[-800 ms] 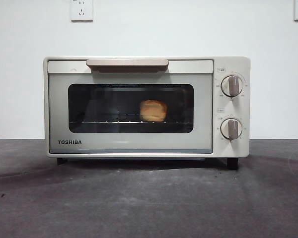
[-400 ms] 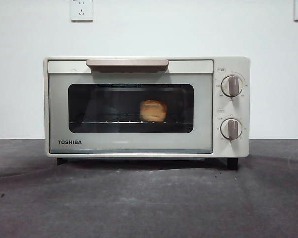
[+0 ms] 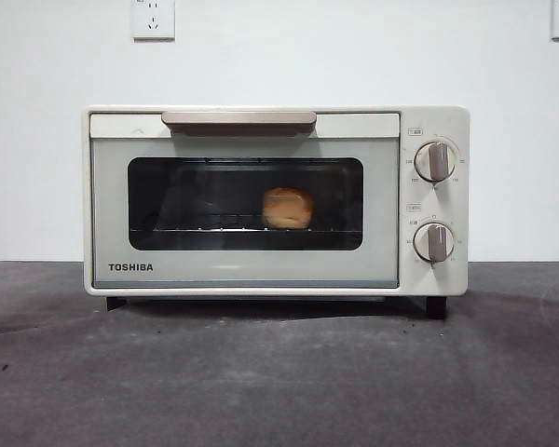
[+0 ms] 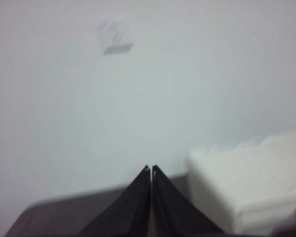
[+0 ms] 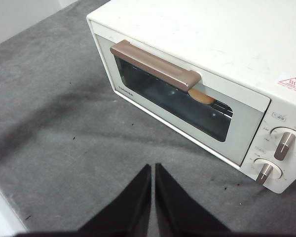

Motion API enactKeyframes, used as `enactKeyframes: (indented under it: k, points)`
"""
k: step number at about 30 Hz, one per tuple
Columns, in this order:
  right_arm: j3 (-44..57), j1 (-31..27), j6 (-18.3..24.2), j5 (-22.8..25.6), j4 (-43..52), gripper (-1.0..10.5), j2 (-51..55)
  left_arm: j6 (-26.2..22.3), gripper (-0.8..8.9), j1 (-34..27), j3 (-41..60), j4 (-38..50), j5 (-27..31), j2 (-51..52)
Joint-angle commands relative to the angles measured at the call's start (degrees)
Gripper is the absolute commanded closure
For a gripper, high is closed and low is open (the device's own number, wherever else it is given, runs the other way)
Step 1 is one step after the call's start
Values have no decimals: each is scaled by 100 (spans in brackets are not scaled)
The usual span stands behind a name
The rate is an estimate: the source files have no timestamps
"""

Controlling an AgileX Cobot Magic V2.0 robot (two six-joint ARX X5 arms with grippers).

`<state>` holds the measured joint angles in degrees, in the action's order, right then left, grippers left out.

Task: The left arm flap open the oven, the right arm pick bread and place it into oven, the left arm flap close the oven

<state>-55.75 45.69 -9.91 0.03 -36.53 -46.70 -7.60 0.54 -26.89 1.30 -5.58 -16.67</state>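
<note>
The bread loaf (image 3: pixel 287 208) sits inside the closed toaster oven (image 3: pixel 261 270); left gripper (image 4: pixel 151 170) and right gripper (image 5: pixel 153 169) are both closed, empty.

Oven (image 3: pixel 245 270): cream-white body showing throughout, black TOSHIBA lettering sitting on the door, dark glass window, beige-brown bar handle (image 3: pixel 238 118), two grey-brown knobs (image 3: pixel 435 161) ringed in pale cream, a red-and-white warning label showing on top in the right wrist view. Bread (image 3: pixel 288 208): glowing golden-orange behind the glass. Table (image 3: pixel 279 382): dark grey, mottled with paler patches. Wall (image 3: pixel 354 56): plain white, carrying white sockets. Left gripper (image 4: pixel 151 170) and right gripper (image 5: pixel 153 168): showing matte black.
</note>
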Motion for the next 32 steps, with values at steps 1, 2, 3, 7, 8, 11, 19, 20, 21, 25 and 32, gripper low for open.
enactKeyframes:
  k: [1,2,3,7,8,11,19,20,21,25,32]
  points:
    - [-72,57,-50,4,74,939,-37,-90,798,-127,531,138,140,289]
    - [-72,57,-50,4,74,939,-37,-96,798,-184,787,168,140,431]
    - [-72,57,-50,4,74,939,-37,-94,798,-216,962,173,140,520]
    - [-72,57,-50,4,74,939,-37,-94,798,-262,1655,155,140,852]
    - [-72,57,-50,4,74,939,-37,-92,798,-262,1803,146,140,914]
    - [-72,57,-50,4,74,939,-39,-92,798,-262,2120,116,140,1054]
    - [-72,57,-50,4,74,939,-39,-92,798,-262,2555,-181,140,1405]
    - [-72,57,-50,4,74,939,-37,-92,798,-262,2583,-262,140,1464]
    - [-72,57,-50,4,74,939,-37,-90,798,-262,2610,-319,140,1510]
    - [-72,57,-50,4,76,939,-37,-92,798,-262,2621,-793,140,1650]
    - [-72,57,-52,4,79,939,-37,81,798,-260,2618,-1185,140,1650]
